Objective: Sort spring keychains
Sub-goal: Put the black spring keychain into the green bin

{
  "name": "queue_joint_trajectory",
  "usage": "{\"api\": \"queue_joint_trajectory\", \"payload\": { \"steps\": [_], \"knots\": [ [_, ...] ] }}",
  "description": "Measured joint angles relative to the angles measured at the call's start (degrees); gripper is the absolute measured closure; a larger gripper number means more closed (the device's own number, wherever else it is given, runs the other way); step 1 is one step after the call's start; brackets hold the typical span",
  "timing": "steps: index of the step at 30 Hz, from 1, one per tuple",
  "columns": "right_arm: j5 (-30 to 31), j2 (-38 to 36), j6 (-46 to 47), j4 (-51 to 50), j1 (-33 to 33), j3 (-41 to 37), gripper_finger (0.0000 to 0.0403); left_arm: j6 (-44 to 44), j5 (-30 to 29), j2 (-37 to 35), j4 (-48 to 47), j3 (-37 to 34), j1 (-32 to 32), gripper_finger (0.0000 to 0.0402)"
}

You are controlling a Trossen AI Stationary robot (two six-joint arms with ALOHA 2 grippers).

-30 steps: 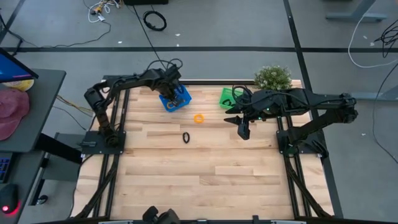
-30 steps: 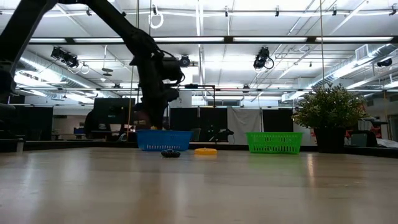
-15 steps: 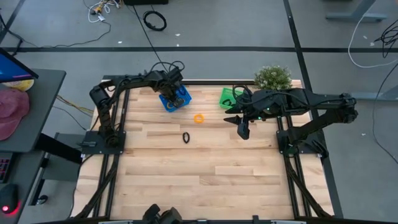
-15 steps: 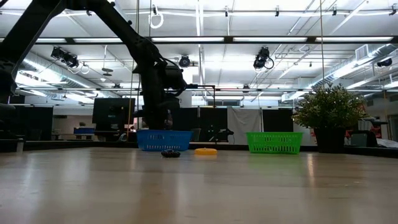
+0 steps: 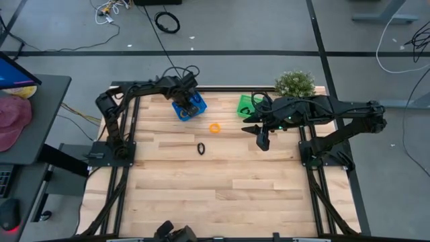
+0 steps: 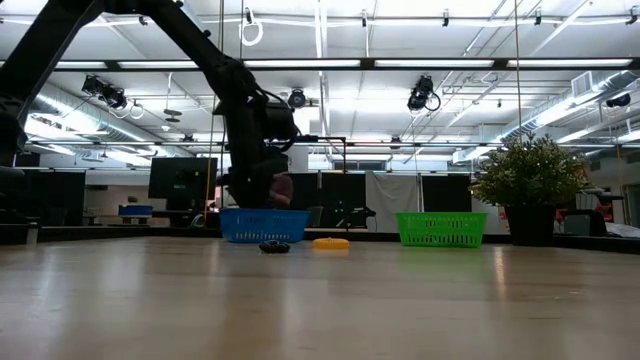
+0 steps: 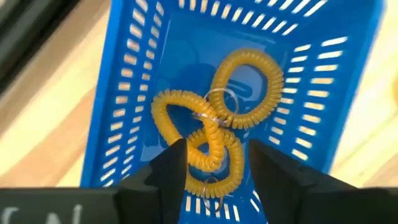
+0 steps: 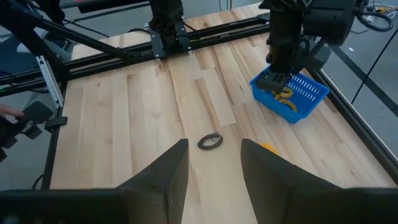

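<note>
My left gripper hangs open over the blue basket at the far left, fingers pointing down. On the basket's floor orange spring keychains lie in a tangle, and one loop shows between the fingers. A black spring keychain and an orange one lie flat on the table's middle. My right gripper hovers open above the table, right of both, near the green basket.
A potted plant stands at the far right corner to the right of the green basket. The arms' black frames run along the left and right table edges. Bare wood fills the near half of the table.
My left gripper has sunk a little over the blue basket, and in the low view its lower end shows wider than a second ago: it has opened. My right gripper and the two keychains on the table have kept still.
</note>
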Motion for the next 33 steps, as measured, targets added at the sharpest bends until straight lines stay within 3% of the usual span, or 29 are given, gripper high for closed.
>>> {"api": "queue_joint_trajectory", "payload": {
  "steps": [5, 12, 21, 25, 28, 30, 33],
  "knots": [
    [0.0, 0.0, -0.22, 0.0, 0.0, 0.0, 0.0252, 2.7, -0.22, -4.23, 0.88, -0.01, -0.09, 0.0222],
    [0.0, 0.0, -0.91, 0.02, 0.0, 0.0, 0.0252, 2.78, 3.03, -16.16, 5.96, 0.0, -0.74, 0.0253],
    [0.0, 0.0, -1.49, 0.22, 0.0, 0.0, 0.0252, 2.18, 8.04, -32.32, 23.06, 0.0, -7.06, 0.0302],
    [0.0, 0.0, -1.51, 0.24, 0.0, 0.0, 0.0252, 2.24, 4.23, -35.55, 31.53, 0.09, -11.3, 0.0324],
    [0.0, 0.0, -1.51, 0.26, 0.0, 0.0, 0.0252, 4.46, -5.65, -35.92, 32.99, 0.09, -13.96, 0.034],
    [0.0, 0.0, -1.51, 0.26, 0.0, 0.0, 0.0252, 5.16, -9.23, -35.75, 32.55, 0.07, -14.72, 0.0351],
    [0.0, 0.0, -1.51, 0.26, 0.0, 0.0, 0.0252, 5.04, -1.6, -35.65, 33.47, 0.05, -14.71, 0.0374]
  ]
}}
